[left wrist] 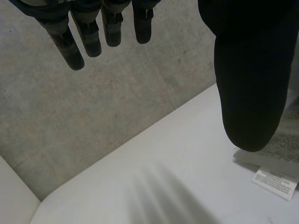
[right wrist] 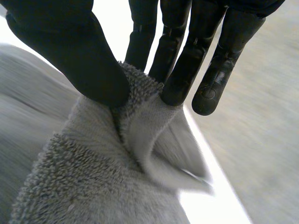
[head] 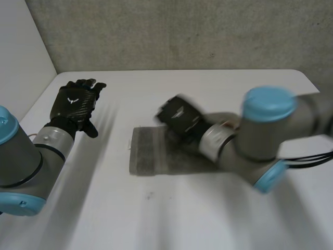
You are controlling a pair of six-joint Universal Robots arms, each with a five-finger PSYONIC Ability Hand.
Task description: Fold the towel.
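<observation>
Grey looped terry-cloth towel [right wrist: 93, 186], smooth matt white table [head: 156, 219], rough speckled wall [head: 182, 31] behind

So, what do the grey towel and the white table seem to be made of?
The grey fuzzy towel looks like cotton terry: tiny loops show where the right hand pinches it. The white table looks like matt laminate or painted board: even, no grain.

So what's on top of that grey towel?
The right hand, pinching a fold of the towel between thumb and fingers. Its arm covers part of the towel, so anything lying there is hidden.
</observation>
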